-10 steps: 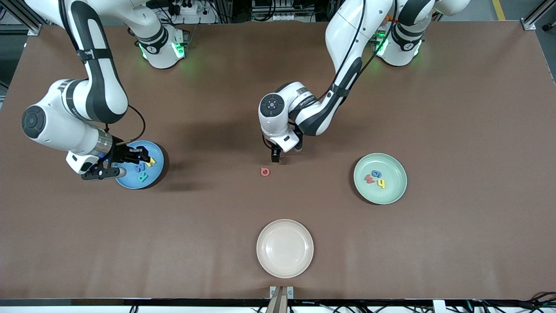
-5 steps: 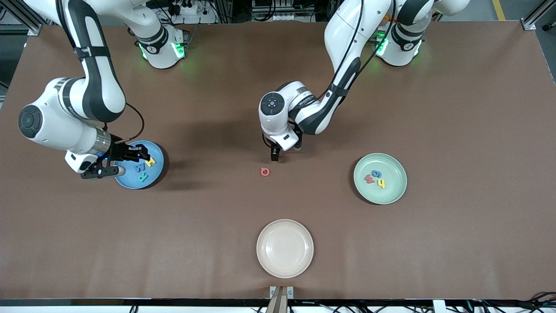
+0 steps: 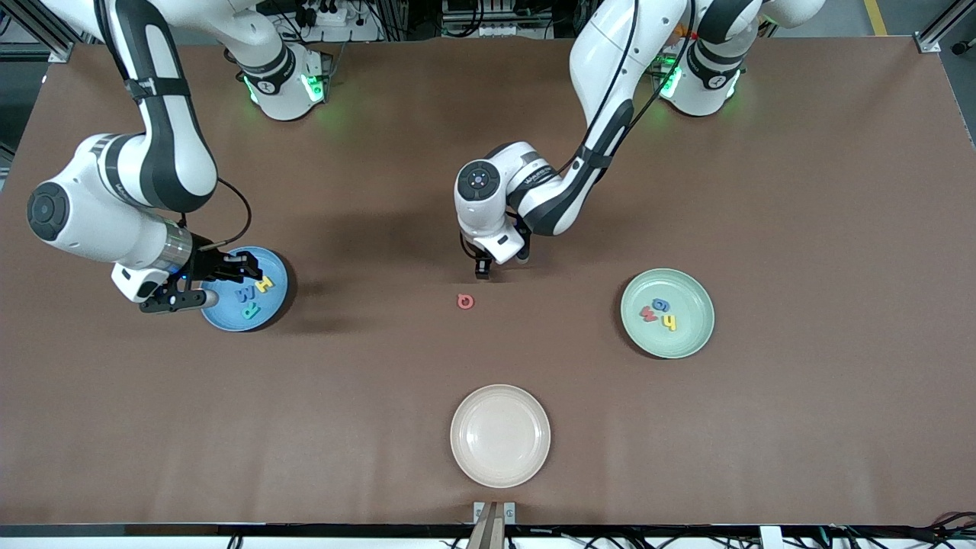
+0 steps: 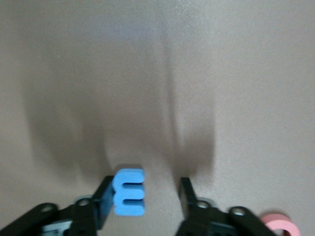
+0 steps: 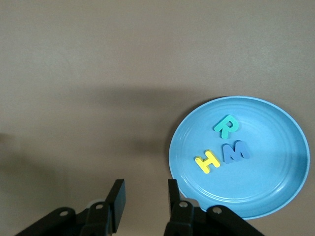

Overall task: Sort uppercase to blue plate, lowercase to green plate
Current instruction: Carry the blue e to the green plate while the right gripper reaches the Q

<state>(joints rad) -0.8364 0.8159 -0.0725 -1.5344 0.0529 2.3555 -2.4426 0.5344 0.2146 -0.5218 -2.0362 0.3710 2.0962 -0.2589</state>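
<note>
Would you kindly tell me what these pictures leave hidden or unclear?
- Blue m: in the front view the left hand covers it; only the left wrist view shows it.
- Red Q: cut off by the left wrist view's edge.
- Letters on the green plate: too small in the front view to read surely; no wrist view shows them.
</note>
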